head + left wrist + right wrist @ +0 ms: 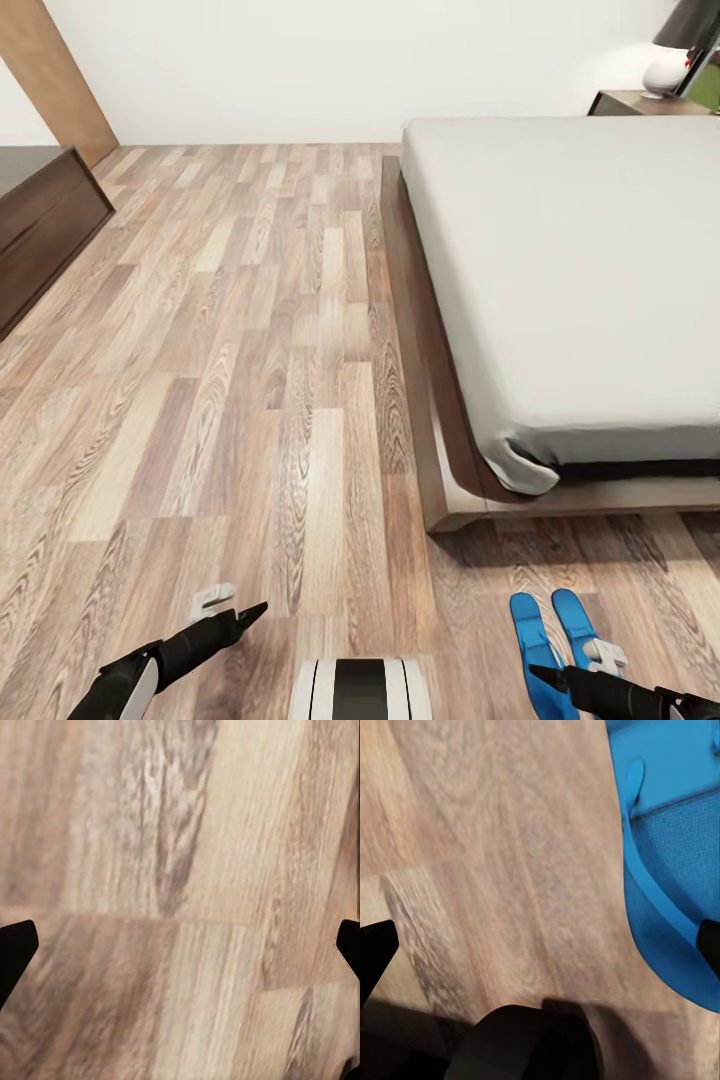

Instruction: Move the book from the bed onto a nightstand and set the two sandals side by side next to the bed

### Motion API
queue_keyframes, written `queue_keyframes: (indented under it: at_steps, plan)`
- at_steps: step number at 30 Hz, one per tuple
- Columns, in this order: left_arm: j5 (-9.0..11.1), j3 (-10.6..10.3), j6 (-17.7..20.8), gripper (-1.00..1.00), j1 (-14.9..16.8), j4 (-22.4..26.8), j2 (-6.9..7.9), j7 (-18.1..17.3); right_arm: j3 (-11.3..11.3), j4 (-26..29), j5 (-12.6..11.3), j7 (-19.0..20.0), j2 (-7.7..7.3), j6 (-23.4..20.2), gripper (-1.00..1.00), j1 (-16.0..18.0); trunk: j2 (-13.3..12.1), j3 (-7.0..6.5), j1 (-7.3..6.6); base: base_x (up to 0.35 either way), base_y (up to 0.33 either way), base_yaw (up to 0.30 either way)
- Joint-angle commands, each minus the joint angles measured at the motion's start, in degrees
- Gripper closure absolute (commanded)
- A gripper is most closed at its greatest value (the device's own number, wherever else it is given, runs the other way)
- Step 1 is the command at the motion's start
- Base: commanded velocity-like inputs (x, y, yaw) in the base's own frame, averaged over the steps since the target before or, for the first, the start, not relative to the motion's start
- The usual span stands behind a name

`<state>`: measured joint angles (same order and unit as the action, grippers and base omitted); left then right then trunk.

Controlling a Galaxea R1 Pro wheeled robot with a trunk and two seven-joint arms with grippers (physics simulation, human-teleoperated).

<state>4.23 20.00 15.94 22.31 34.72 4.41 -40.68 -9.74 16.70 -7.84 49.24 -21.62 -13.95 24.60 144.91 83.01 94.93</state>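
A bedroom with a wood-plank floor (250,350). The bed (570,280), with its plain off-white mattress, stands at the right; a nightstand (640,102) sits beside its far end against the wall. Two blue sandals (545,640) lie side by side on the floor just past the bed's near end. The right hand (548,676) hovers over them, its fingers apart. The left hand (250,612) hangs over bare floor, fingers also apart.

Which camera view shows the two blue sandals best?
The head view: both sandals lie side by side on the floor near the foot of the bed, partly hidden by the right gripper. The right wrist view shows part of one sandal close up.
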Motion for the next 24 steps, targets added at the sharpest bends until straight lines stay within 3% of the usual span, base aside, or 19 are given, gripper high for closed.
queue_keyframes:
  at_steps: [1,17,20,22,24]
  plan:
    - [0.43,0.13,0.59,-1.00,0.02,0.00,-0.01,-0.19,-0.11,0.00,-0.43,0.12,0.00,-0.55,-1.00,0.01,0.00,-0.19,-0.03,0.000,0.000,0.000]
    - [0.35,0.00,0.55,-1.00,0.02,-0.14,-0.35,0.20,-0.08,-0.15,-0.38,0.02,0.15,-0.55,-1.00,0.01,-0.22,-3.74,-0.45,0.000,0.000,0.000]
    - [-0.02,-0.08,0.25,-1.00,0.02,-2.03,-1.33,0.53,0.03,-2.93,-0.21,-1.08,2.79,0.55,-1.00,0.01,-0.26,-4.40,-0.52,0.000,0.000,0.000]
    - [-0.19,-0.25,-0.67,-1.00,0.02,-3.41,-1.68,1.34,0.13,-5.27,-0.13,-3.62,5.09,4.39,-1.00,0.01,-0.28,-4.85,-0.57,0.000,0.000,0.000]
    - [-0.26,-0.37,-1.52,-1.00,0.02,-3.99,-1.97,2.80,0.19,-6.22,-0.10,-6.45,6.05,7.68,-1.00,0.01,-0.31,-5.29,-0.63,0.000,0.000,0.000]
